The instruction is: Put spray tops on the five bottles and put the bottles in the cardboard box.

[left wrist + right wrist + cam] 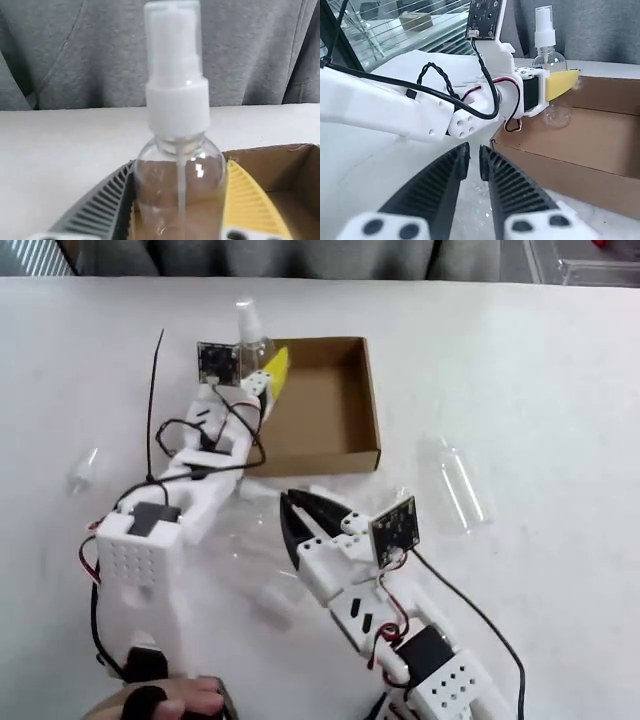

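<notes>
White tabletop [520,360] from above, grey curtain behind it, and the cardboard box [320,410] sits open near the middle. The left gripper [262,365] is at the box's far left corner, clamped on an upright spray bottle [252,345] with its white spray top [246,312] already on. The right gripper [305,508] waits just in front of the box's near wall, black jaws narrowly parted, nothing between them. Off to the right of the box a bare clear bottle [458,485] lies on its side, well apart from both grippers. A small clear cap [82,470] lies far out to the left.

Over to the left wrist view: the bottle stands straight up between one grey finger [102,210] and one yellow finger [247,205], both pressed against its round body, the top rising clear above them. The box's corner shows just past the yellow finger.

Right wrist view now: black jaws a thin slit apart, the box wall just ahead, and beyond it the held bottle's base sits inside the walls. Whether it touches the box floor, can't tell.
</notes>
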You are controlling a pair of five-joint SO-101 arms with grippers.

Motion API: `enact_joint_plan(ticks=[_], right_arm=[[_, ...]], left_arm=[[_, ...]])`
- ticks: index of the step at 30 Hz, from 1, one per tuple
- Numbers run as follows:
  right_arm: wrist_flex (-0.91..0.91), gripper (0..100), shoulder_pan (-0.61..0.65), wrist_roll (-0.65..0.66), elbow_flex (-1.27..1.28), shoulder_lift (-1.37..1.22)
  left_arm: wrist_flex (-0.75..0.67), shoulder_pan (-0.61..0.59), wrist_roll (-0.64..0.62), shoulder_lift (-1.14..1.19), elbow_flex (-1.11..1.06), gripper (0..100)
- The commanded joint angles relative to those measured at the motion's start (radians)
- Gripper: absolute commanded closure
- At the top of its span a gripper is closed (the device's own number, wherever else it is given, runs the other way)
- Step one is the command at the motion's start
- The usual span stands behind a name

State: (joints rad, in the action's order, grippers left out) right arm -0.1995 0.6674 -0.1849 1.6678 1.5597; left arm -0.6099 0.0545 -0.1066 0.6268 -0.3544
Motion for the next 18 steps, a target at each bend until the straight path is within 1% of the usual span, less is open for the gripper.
enact_joint_plan(ticks=[1,5,10,13,18], right_arm=[[0.016,98.4,-0.008,0.002,0.003,0.01],[0.016,98.4,-0.008,0.002,0.003,0.01],[0.016,98.4,-0.008,0.002,0.003,0.01],[0.016,98.4,-0.008,0.002,0.003,0.01],[0.018,98.4,-0.008,0.038,0.006,0.01]], left_arm=[[-0.017,0.004,-0.011,-0.062,0.012,76],[-0.017,0.005,-0.011,-0.062,0.012,76],[-0.015,0.005,-0.011,-0.062,0.009,69],[-0.017,0.005,-0.011,-0.062,0.008,70],[-0.017,0.005,-0.011,-0.062,0.008,70]])
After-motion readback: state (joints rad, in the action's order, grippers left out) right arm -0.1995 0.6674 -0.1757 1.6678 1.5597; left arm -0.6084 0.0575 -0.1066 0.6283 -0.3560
